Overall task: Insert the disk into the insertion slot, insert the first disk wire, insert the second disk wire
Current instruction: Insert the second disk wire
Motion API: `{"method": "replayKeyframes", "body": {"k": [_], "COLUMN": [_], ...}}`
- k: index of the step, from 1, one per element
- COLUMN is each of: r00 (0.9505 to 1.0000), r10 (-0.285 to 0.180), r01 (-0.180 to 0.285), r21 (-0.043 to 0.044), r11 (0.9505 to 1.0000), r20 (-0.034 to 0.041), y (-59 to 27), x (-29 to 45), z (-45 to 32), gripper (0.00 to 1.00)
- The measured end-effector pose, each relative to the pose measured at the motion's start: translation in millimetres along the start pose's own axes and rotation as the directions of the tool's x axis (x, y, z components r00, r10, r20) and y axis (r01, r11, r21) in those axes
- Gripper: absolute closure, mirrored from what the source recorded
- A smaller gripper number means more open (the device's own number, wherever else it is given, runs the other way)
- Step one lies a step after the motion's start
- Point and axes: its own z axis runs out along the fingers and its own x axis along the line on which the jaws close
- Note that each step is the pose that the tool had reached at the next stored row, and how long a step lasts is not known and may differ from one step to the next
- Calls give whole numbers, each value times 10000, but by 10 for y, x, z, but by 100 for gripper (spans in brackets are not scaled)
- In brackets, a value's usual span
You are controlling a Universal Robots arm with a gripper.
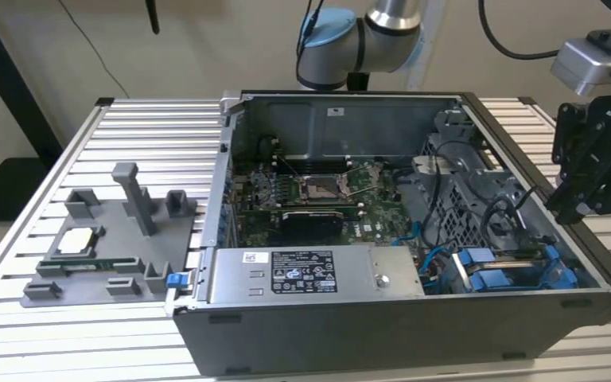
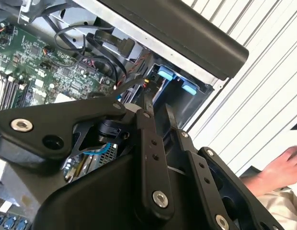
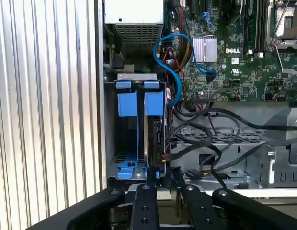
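Observation:
The disk [image 3: 158, 136] stands edge-on inside the insertion slot [image 3: 135, 76], held by its blue carrier [image 3: 154, 103]. A second blue carrier [image 3: 127, 103] sits beside it. A black wire [image 3: 196, 143] ends in an orange-marked plug [image 3: 164, 157] at the disk's near end; I cannot tell whether it is seated. More black wires [image 3: 225, 158] lie loose beside the bay. My gripper [image 3: 163, 173] hovers just over that end of the disk, open by a narrow gap with nothing visible between its fingers. In the exterior view my gripper [image 1: 569, 211] hangs above the case's right rim, by the bay [image 1: 502, 270].
The open computer case [image 1: 412, 334] lies on a slatted table [image 1: 72, 342]. Inside are a motherboard [image 1: 317, 191], a silver power-supply box [image 1: 317, 270] and a blue cable [image 3: 172, 52]. A grey parts fixture [image 1: 114, 247] stands at the exterior view's left. A person's hand [image 2: 282, 165] rests beside the case.

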Motion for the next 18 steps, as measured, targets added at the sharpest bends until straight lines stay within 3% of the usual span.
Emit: {"method": "replayKeyframes", "body": {"k": [8,18], "r00": [10000,10000], "r10": [0,1], "r01": [0,-1], "r21": [1,1], "r11": [10000,10000], "r20": [0,-1], "y": [-54,-116], "x": [-116,-329], "z": [7,17], "gripper": [0,0]}}
